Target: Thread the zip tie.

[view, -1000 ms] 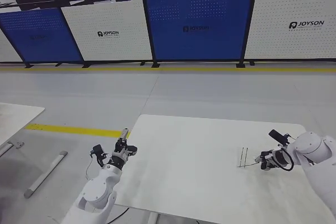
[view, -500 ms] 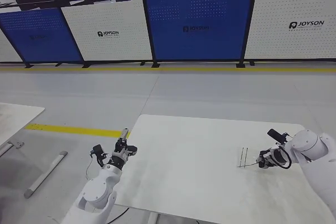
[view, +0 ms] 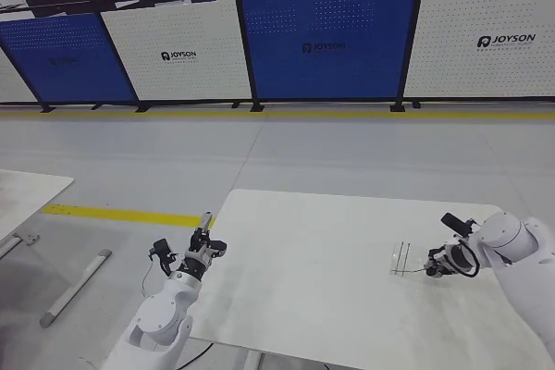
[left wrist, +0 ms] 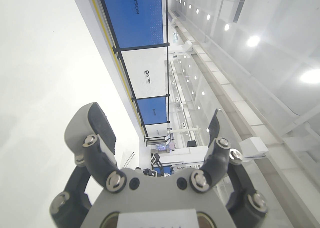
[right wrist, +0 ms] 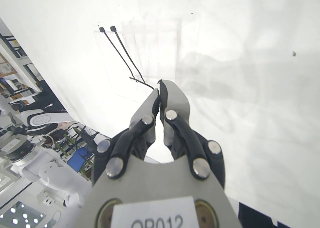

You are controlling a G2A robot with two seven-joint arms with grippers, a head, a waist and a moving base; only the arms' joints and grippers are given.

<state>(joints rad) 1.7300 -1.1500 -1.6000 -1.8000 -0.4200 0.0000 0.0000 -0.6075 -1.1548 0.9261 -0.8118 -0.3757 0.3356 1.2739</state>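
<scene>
Two black zip ties (right wrist: 117, 49) lie side by side on a clear thin sheet (right wrist: 155, 49) on the white table (view: 305, 268), right of its middle; in the top view the zip ties (view: 401, 256) appear as thin lines. My right gripper (right wrist: 158, 90) is shut at their tail ends, and a third tie, lying across their tails, runs in between its fingertips. That same right gripper (view: 433, 269) sits just right of the ties in the top view. My left gripper (left wrist: 157, 124) is open and holds nothing. It points out level at the table's left edge, where the top view shows the left gripper (view: 203, 225).
The table's left edge (view: 224, 208) lies beside the left arm. Broad bare tabletop separates the two arms. Blue and white pegboard panels (view: 324, 46) stand far behind, past a yellow floor line (view: 120, 215).
The right arm has stayed by the ties. The left arm has not moved.
</scene>
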